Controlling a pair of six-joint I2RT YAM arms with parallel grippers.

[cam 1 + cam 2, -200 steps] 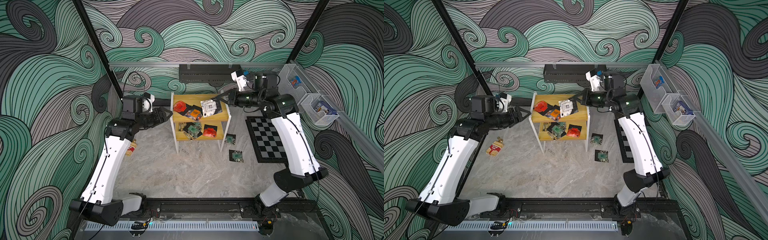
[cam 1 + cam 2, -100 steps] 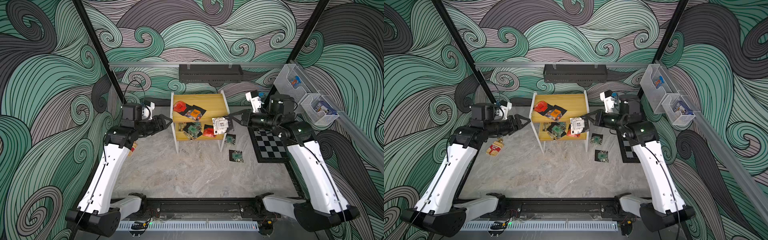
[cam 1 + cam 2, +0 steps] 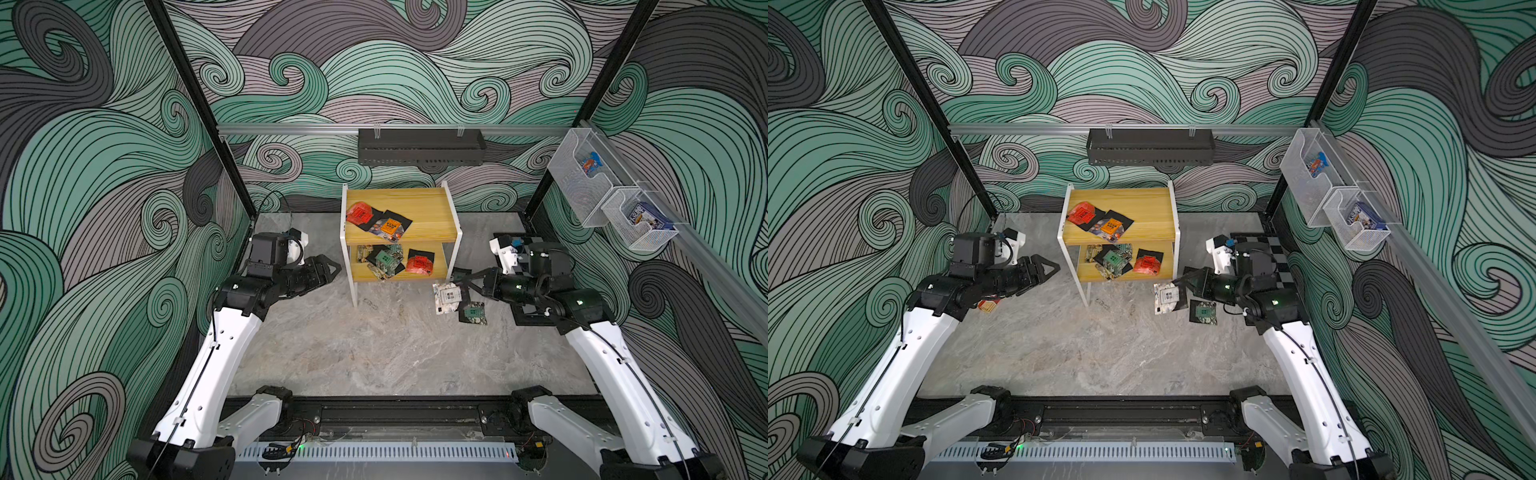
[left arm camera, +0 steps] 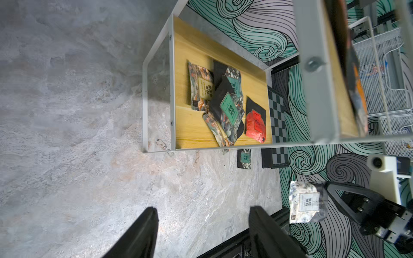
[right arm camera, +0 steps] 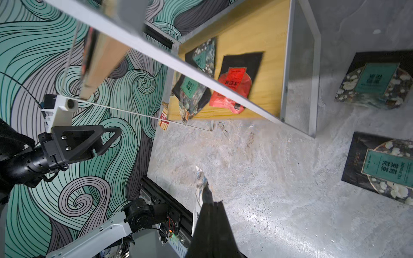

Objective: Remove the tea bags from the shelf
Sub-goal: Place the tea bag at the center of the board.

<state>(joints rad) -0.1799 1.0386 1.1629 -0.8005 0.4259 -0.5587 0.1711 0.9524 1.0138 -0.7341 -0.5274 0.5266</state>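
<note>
Two-tier shelf [image 3: 428,212], yellow wood-grain boards on a thin white metal frame, stands far centre on the grey marble-look tabletop [image 3: 374,345]. Top board has a red-label tea sachet [image 3: 359,214] and an orange-label tea sachet [image 3: 390,226]. Both are flat black-edged squares, overlapping at the left end; the rest of the board is bare. Lower board has a pile of teal-label tea sachets [image 3: 384,259] with a yellow-label tea sachet [image 4: 204,86] at its left. A second red-label sachet [image 3: 419,264] sits just right of the pile, touching it.

Right gripper [image 3: 465,286] is well above the tabletop, just right of the shelf's near right leg. Its jaws are pinched together on one edge of a white-label tea sachet [image 3: 446,297], off the shelf, which sticks out leftward from the fingertips. That sachet hangs clear of the tabletop. Two more lie flat on the tabletop: a teal-label floor sachet [image 3: 473,312] on the gripper's near side and a dark floor sachet [image 3: 460,274] on its far side, partly hidden.

Left gripper [image 3: 334,269] is left of the shelf, pointing at it and clear of the frame. Its jaws are apart with nothing between them.

Checkered black-and-white mat [image 3: 1277,249] is at right under the right arm. Red-and-white carton [image 3: 987,306] is at left under the left arm.
</note>
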